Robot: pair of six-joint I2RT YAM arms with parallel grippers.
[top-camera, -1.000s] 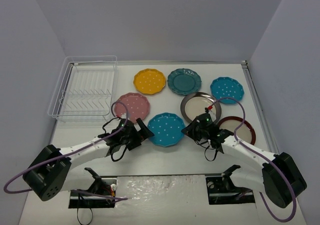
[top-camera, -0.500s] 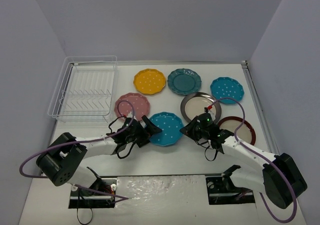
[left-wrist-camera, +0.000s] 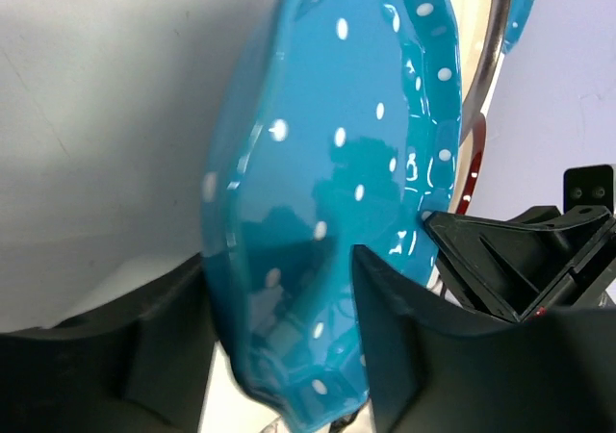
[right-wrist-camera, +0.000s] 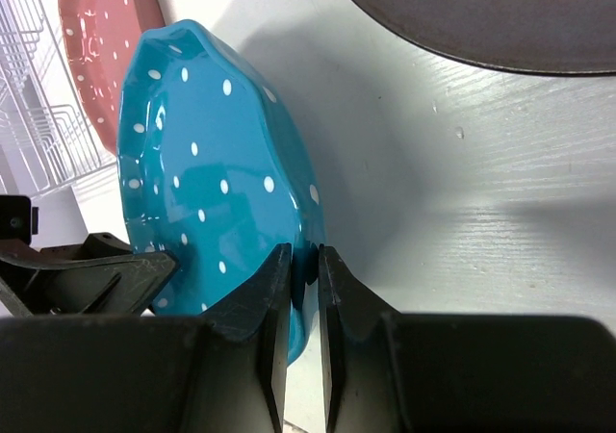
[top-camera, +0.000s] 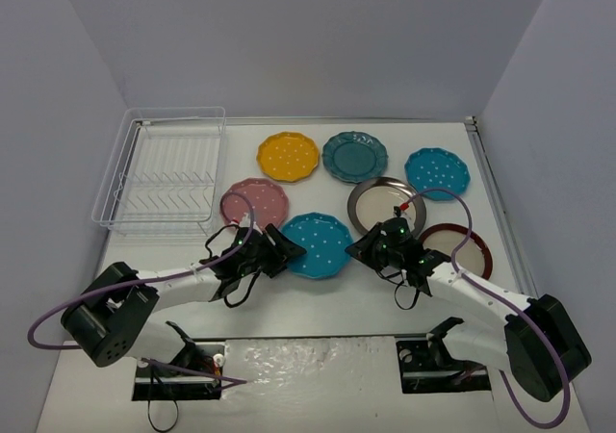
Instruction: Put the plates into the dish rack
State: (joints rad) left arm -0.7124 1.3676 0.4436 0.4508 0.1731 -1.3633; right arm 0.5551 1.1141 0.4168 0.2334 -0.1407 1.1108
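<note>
A bright blue dotted plate (top-camera: 318, 244) is held up off the table between my two grippers. My right gripper (top-camera: 364, 248) is shut on its right rim; the right wrist view shows the jaws (right-wrist-camera: 304, 252) pinching the thin edge of the plate (right-wrist-camera: 212, 183). My left gripper (top-camera: 284, 250) is at its left rim. In the left wrist view the fingers (left-wrist-camera: 279, 260) stand wide on either side of the plate (left-wrist-camera: 327, 144). The dish rack (top-camera: 164, 168) stands at the far left with no plates in it.
On the table lie a pink plate (top-camera: 254, 202), a yellow plate (top-camera: 288, 156), a dark teal plate (top-camera: 354, 156), a second bright blue plate (top-camera: 437, 173), a dark-rimmed cream plate (top-camera: 385, 202) and a dark red-rimmed plate (top-camera: 460, 245). Grey walls enclose the table.
</note>
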